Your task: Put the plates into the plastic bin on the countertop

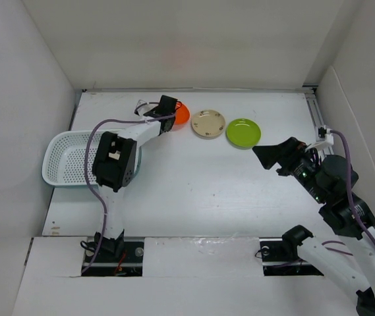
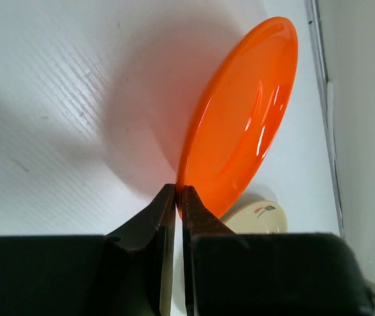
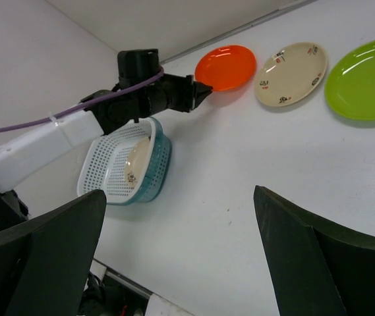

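My left gripper is shut on the near rim of an orange plate, which tilts up off the countertop. The wrist view shows the jaws pinching the orange plate at its edge. A beige plate with dark marks and a lime green plate lie flat to its right. The white perforated plastic bin stands at the left; the right wrist view shows the bin with another beige plate leaning inside. My right gripper is open and empty, near the green plate.
White walls bound the countertop on the left, back and right. A metal rail runs along the right edge. My left arm reaches over the bin's right side. A beige plate lies just right of the orange plate.
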Controlling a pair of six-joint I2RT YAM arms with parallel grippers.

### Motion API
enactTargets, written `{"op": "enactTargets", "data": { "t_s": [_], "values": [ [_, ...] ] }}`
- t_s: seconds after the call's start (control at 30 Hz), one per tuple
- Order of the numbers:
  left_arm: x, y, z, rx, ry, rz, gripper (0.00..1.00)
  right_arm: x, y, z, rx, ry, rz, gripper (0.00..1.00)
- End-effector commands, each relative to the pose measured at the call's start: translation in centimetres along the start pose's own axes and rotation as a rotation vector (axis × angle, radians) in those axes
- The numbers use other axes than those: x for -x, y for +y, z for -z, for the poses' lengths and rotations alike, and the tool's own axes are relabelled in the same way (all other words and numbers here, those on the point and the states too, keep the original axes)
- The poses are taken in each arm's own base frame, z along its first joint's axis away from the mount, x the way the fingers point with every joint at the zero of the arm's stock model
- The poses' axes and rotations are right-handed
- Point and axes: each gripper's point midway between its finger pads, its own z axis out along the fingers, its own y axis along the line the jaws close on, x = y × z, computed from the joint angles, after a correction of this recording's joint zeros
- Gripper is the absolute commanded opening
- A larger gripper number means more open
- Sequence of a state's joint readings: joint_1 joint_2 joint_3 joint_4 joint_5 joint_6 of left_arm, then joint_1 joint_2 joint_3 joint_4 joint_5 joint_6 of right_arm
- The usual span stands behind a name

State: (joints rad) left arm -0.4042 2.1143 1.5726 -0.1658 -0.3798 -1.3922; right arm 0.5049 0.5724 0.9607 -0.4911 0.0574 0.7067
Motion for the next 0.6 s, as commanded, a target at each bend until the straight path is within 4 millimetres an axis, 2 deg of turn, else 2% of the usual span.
{"op": "enactTargets", "data": {
  "t_s": [0.0,0.07,0.1,0.17,0.2,0.23,0.27,0.3,0.33,0.37,0.4,0.43,0.47,0.5,0.57],
  "values": [
    [6.6,-6.4,8.3,-0.158,-0.128,0.003,0.00,2.0,1.1,0.8,0.025,-0.060,0.014,1.00],
    [8.0,-6.0,9.7,-0.169,-0.143,-0.024,0.00,2.0,1.1,0.8,0.025,-0.060,0.014,1.00],
    [8.6,-6.5,11.3,-0.205,-0.108,-0.031,0.00,2.0,1.1,0.8,0.025,-0.060,0.014,1.00],
    [10.2,-4.4,11.2,-0.184,-0.078,-0.061,0.00,2.0,1.1,0.8,0.025,-0.060,0.014,1.00],
    [11.3,-4.0,13.0,-0.202,-0.067,-0.045,0.00,2.0,1.1,0.8,0.025,-0.060,0.014,1.00],
    [12.3,-3.2,13.4,-0.215,-0.040,-0.033,0.00,2.0,1.1,0.8,0.025,-0.060,0.014,1.00],
    [11.9,0.0,12.9,-0.182,-0.020,-0.052,0.00,2.0,1.0,0.8,0.024,-0.060,0.023,1.00],
    [12.5,1.0,13.5,-0.195,-0.022,-0.051,0.00,2.0,1.0,0.8,0.024,-0.060,0.023,1.00],
    [13.6,0.9,16.3,-0.261,-0.023,-0.026,0.00,2.0,1.0,0.8,0.024,-0.060,0.023,1.00],
    [14.0,4.5,15.6,-0.206,-0.022,-0.027,0.00,2.0,1.0,0.8,0.024,-0.060,0.022,1.00],
    [14.6,5.6,16.2,-0.205,-0.028,-0.013,0.00,2.0,1.0,0.8,0.024,-0.060,0.022,1.00],
    [15.2,6.9,17.9,-0.206,-0.034,-0.001,0.00,1.7,1.0,0.6,0.026,-0.046,0.023,1.00],
    [16.5,8.7,18.1,-0.177,-0.061,0.025,0.00,1.3,0.9,0.5,0.028,-0.032,0.024,1.00],
    [16.2,11.6,17.5,-0.120,-0.060,0.032,0.00,1.6,1.1,0.5,0.037,-0.042,0.023,1.00],
    [17.0,13.2,18.3,-0.129,-0.079,0.025,0.00,1.2,1.1,0.0,0.041,-0.030,0.024,1.00]
  ]
}}
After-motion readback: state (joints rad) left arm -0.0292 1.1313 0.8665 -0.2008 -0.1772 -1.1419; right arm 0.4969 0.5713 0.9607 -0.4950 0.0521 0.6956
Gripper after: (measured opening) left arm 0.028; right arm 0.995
